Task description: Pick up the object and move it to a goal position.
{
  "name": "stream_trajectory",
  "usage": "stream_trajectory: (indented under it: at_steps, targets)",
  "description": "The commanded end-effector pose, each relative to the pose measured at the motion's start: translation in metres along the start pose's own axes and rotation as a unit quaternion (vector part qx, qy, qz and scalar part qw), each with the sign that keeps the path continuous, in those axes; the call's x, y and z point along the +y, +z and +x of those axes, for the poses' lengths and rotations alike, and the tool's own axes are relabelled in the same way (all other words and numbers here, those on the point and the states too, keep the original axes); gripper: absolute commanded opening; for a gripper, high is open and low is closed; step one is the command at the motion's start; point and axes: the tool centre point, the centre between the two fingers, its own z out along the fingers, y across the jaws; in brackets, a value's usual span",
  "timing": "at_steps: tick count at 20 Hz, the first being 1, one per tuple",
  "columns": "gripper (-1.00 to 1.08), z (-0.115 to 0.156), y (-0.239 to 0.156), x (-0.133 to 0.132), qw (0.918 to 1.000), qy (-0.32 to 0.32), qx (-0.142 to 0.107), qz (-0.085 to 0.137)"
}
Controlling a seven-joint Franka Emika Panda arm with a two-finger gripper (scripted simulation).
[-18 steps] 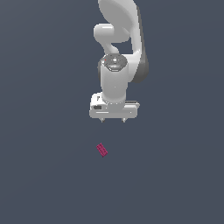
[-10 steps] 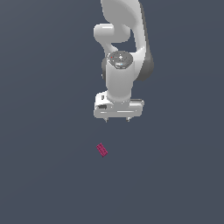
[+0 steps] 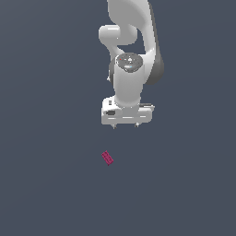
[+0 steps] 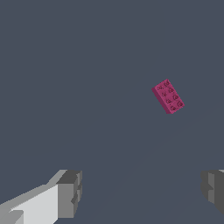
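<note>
A tiny magenta-pink studded brick (image 3: pixel 107 158) lies flat on the dark grey floor, turned at an angle. It also shows in the wrist view (image 4: pixel 168 96). My white gripper (image 3: pixel 125 126) hangs above the floor, behind the brick and slightly toward the exterior view's right, well apart from it. It is open and empty. In the wrist view the gripper (image 4: pixel 142 194) shows two grey fingertips (image 4: pixel 70 192) set wide apart, with the brick beyond them and not between them.
The white arm (image 3: pixel 131 55) rises behind the gripper. A plain dark grey floor (image 3: pixel 46 184) lies all around.
The gripper has turned a little and shifted slightly toward the exterior view's right. The brick has not moved.
</note>
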Motion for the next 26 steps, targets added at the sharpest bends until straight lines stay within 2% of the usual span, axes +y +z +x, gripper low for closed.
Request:
stream_trajectory:
  at_steps: [1, 14, 19, 26]
  targets:
    - [1.00, 0.002, 0.002, 0.001, 1.0000, -0.005, 0.000, 0.000]
    - [1.00, 0.030, 0.031, 0.026, 0.9957, -0.093, -0.002, -0.004]
    - [1.00, 0.046, 0.052, 0.044, 0.9889, -0.149, -0.004, -0.006]
    - [1.00, 0.064, 0.082, 0.068, 0.9753, -0.221, -0.006, -0.006]
